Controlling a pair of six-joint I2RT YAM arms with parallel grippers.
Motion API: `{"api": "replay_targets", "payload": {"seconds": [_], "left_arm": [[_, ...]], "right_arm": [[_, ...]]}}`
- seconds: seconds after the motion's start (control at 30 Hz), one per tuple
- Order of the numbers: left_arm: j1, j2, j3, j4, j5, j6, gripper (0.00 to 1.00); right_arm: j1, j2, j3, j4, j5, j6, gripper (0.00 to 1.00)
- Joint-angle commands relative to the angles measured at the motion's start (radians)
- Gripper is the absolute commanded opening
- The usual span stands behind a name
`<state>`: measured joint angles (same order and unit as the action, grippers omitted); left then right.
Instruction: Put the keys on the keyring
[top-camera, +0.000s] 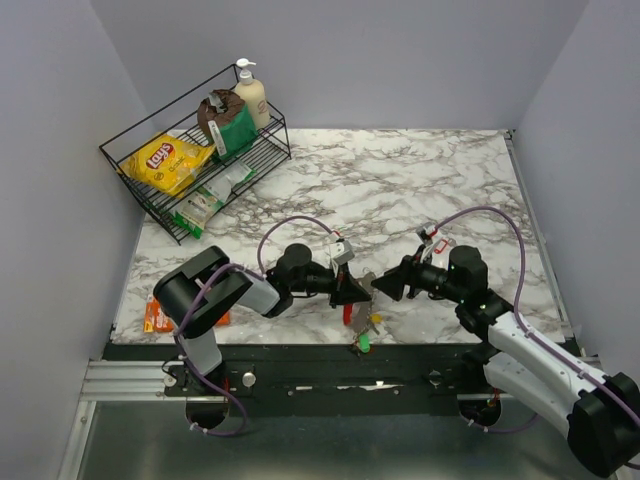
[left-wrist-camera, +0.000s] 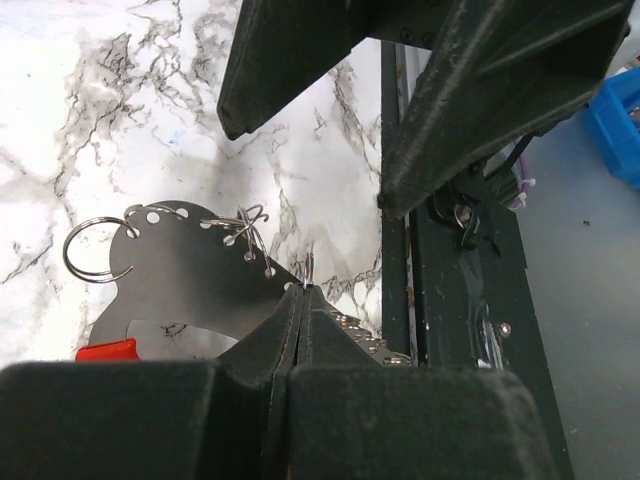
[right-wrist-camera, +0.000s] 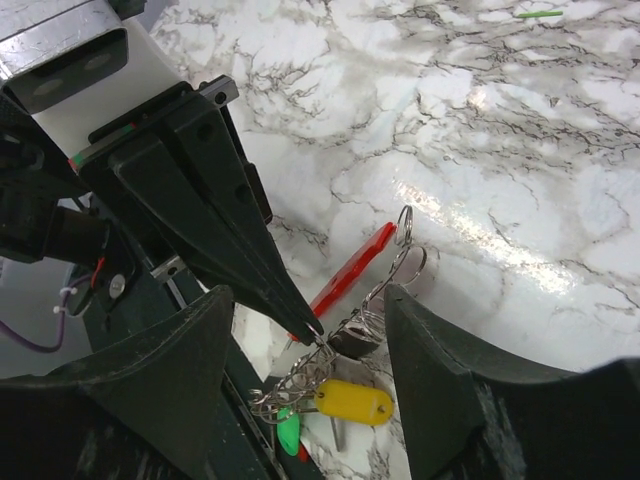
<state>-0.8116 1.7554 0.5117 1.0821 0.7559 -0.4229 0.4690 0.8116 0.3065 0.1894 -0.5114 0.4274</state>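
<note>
The left gripper is pinching tight on the silvery part of the keyring. The right gripper is facing it with its fingers wide apart, holding nothing. The keys are lying just below the left tips, between the right fingers. I think the right gripper is getting ready to grab a key. Next it needs a soft, careful pinch on one tiny key.

Grey keyring, tilted — yellow, green keys bunched beside
</note>
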Motion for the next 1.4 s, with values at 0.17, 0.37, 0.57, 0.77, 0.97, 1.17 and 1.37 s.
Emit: {"api": "replay_targets", "payload": {"seconds": [0.17, 0.37, 0.57, 0.77, 0.97, 1.17, 1.37], "left_arm": [[0.003, -0.212, 0.005, -0.2, -0.041, 0.134, 0.0], [-0.017, -0.31, 0.033, -0.347, -0.059, 0.197, 0.0], [-0.021, -0.341, 0.034, -0.36, -0.072, 0.203, 0.0], [-0.027, -0.362, 0.039, -0.364, -0.081, 0.2, 0.0], [-0.037, -0.393, 0.065, -0.409, -0.092, 0.216, 0.0], [-0.041, -0.43, 0.079, -0.419, -0.092, 0.223, 0.0], [-0.044, -0.459, 0.083, -0.412, -0.093, 0.225, 0.0]], "right_arm": [[-0.012, 0.046, 0.078, 0.01, -0.045, 0.025, 0.59], [-0.012, 0.126, 0.141, -0.002, -0.104, 0.019, 0.53], [-0.012, 0.136, 0.163, -0.007, -0.124, 0.013, 0.53], [-0.012, 0.164, 0.167, -0.013, -0.156, 0.005, 0.5], [-0.012, 0.205, 0.172, -0.011, -0.193, 0.001, 0.49], [-0.012, 0.219, 0.177, -0.016, -0.196, -0.007, 0.49], [-0.012, 0.231, 0.184, -0.013, -0.213, -0.006, 0.35]]}}
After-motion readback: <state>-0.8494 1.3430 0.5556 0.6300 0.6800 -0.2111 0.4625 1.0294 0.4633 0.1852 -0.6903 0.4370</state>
